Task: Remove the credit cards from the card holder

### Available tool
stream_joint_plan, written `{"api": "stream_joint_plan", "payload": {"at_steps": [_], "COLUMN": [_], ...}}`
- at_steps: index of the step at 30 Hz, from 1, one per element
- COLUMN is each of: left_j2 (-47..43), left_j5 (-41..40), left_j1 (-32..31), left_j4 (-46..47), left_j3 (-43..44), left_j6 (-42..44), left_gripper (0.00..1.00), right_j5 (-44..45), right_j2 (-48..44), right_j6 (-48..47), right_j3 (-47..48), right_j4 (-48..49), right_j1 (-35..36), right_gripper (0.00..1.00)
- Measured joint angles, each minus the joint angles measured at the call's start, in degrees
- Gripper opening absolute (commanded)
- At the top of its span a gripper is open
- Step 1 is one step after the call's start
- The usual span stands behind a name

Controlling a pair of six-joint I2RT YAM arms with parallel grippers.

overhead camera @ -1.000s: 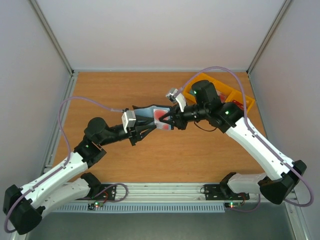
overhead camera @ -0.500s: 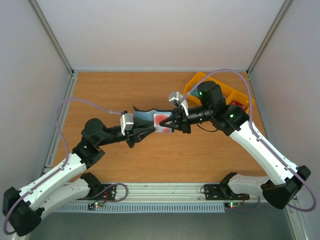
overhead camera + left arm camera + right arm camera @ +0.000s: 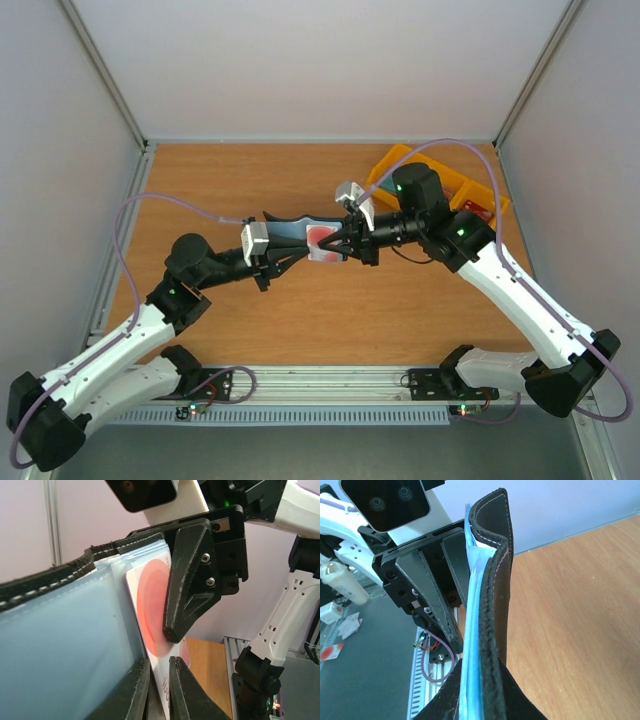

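The card holder [image 3: 290, 230] is a grey-blue wallet with dark stitched edges, held in the air over the table's middle. My right gripper [image 3: 336, 241] is shut on its right end; in the right wrist view the jaws [image 3: 481, 667] pinch the black edge and blue sleeves [image 3: 495, 580]. A white credit card with a red disc [image 3: 150, 605] sticks out of a blue pocket [image 3: 60, 645]. My left gripper [image 3: 159, 662] has its jaws closed to a narrow slot on the card's lower edge. The right gripper's finger [image 3: 192, 580] presses on the card's face just above.
A yellow tray [image 3: 490, 205] stands at the back right, partly under the right arm, with something red in it. Wooden table [image 3: 400, 310] lies below both grippers. Grey walls close in the left, right and far sides.
The left jaws have narrowed onto the card's lower edge. The wallet and both grippers have shifted only slightly; the right gripper has kept its hold.
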Motion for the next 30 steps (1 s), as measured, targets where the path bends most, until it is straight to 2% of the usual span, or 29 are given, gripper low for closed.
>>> {"api": "stream_joint_plan", "payload": {"at_steps": [3,6,8,10,13,20,25,30], "left_j2": [0.04,0.04,0.04,0.02,-0.02,-1.62,-1.49,-1.49], "left_j5": [-0.50,-1.53,-2.12,-2.34,-2.67,-1.14,1.14,3.26], "left_j1": [0.24,0.31,0.42,0.63,1.14,0.74,-0.48,-0.92], "left_j4": [-0.24,-0.74,-1.16,-1.46,-1.66,-1.68,-1.49,-1.44], "left_j3": [0.00,0.00,0.00,-0.02,-0.15,-0.28,-0.46,-0.48], "left_j6": [0.17,0.20,0.02,0.33,1.18,1.11,1.01,0.48], "left_gripper": [0.23,0.24,0.17,0.02,0.00,0.00,0.00,0.00], "right_j5": [1.92,3.91,5.16,6.27,6.80,4.35,0.50,-3.56], "right_j2": [0.17,0.61,0.81,0.85,0.52,-0.57,-0.04,0.57], "right_j6": [0.22,0.24,0.15,-0.26,-1.38,-3.85,-4.11,-4.66], "right_j3": [-0.04,-0.04,-0.04,-0.02,-0.02,-0.72,-1.55,-1.88], "right_j4": [0.28,1.03,1.29,1.46,1.20,1.27,1.99,2.12], "right_j1": [0.50,0.98,1.57,2.40,2.97,2.27,1.38,0.28], "right_gripper": [0.01,0.01,0.01,0.01,0.02,0.13,0.27,0.31]}}
